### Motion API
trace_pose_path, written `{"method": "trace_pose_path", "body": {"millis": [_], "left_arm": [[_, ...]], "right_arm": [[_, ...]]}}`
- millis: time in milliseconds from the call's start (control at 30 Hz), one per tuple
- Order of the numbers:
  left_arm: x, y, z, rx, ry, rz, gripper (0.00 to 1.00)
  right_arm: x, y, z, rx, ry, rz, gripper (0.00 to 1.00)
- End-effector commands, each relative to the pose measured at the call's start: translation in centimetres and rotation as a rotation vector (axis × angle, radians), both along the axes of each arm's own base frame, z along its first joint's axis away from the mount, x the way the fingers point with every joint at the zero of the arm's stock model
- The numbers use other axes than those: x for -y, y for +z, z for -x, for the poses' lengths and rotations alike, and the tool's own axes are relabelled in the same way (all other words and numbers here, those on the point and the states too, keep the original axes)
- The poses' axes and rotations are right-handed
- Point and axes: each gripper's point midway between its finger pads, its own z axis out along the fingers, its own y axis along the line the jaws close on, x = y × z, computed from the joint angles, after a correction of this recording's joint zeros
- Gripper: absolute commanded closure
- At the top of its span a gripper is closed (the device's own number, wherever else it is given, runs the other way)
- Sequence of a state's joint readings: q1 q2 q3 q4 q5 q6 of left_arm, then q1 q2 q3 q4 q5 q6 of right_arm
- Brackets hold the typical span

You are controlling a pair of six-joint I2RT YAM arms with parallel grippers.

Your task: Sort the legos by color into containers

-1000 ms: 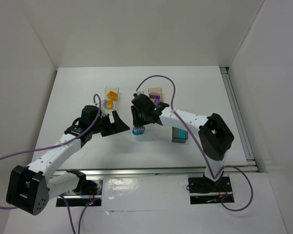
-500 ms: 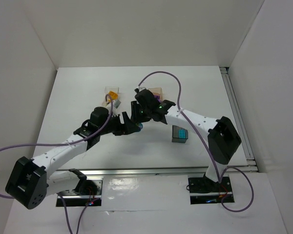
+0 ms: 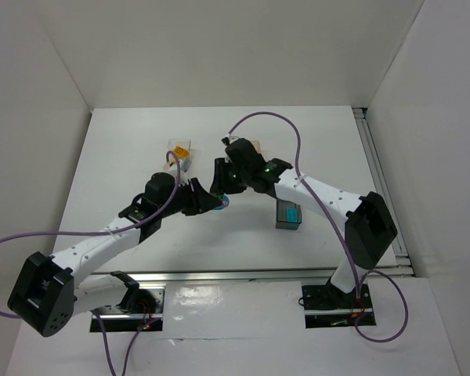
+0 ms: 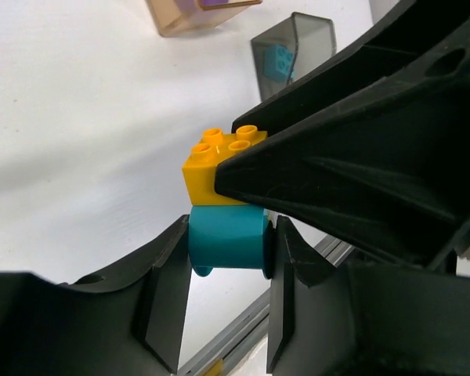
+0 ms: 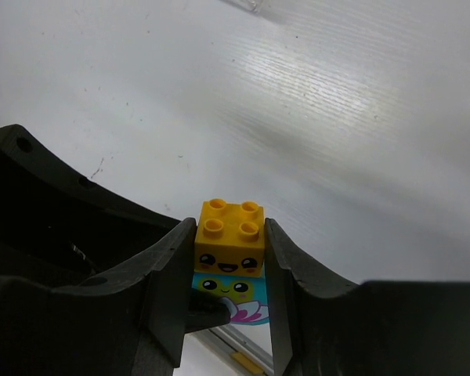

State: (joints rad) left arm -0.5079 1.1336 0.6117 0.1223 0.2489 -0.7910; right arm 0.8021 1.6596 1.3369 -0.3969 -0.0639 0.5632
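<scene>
Both arms lean in over mid-table, the left gripper (image 4: 227,243) and right gripper (image 5: 229,266) closed on one small stack. The grey bin (image 3: 280,220) toward the right edge holds teal. The clear bin (image 3: 186,162) near the far edge holds yellow, and the tan bin (image 4: 180,19) holds purple. The left gripper clamps the teal brick (image 4: 225,235) below and the right clamps the yellow brick (image 5: 229,249) above, likely to pull them apart for sorting. The table (image 3: 117,157) is matte white, boxed by white walls.
</scene>
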Motion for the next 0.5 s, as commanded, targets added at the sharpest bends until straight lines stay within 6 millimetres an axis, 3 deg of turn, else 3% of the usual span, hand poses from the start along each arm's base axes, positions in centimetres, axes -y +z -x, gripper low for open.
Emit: {"method": "trace_pose_path", "body": {"millis": [0,200,267,367,433,467], "left_arm": [[-0.2,-0.2,-0.4,0.011,0.016,-0.023,1.0],[0.9,-0.6,0.4,-0.001,-0.027,-0.024,1.0],[1.6,-0.9,0.6,-0.008,-0.044,-0.033,1.0],[2.7,-0.5,0.4,-0.006,-0.062,-0.037,1.0],[3.7,-0.4,0.3,-0.006,-0.083,-0.037,1.0],[5.2,0.8,0.4,0.019,-0.116,-0.021,1.0]], "right_arm": [[1.8,5.1,-1.9,0.086,-0.052,-0.118,0.75],[6.4,7.9,-6.3,0.153,-0.161,-0.132,0.76],[7.6,8.1,-7.4,0.157,-0.195,-0.113,0.77],[8.5,8.4,-7.7,0.16,-0.213,-0.112,0.77],[10.9,8.0,-8.2,0.161,-0.275,-0.068,0.77],[12.4,7.9,-8.6,0.177,-0.334,-0.032,0.77]]}}
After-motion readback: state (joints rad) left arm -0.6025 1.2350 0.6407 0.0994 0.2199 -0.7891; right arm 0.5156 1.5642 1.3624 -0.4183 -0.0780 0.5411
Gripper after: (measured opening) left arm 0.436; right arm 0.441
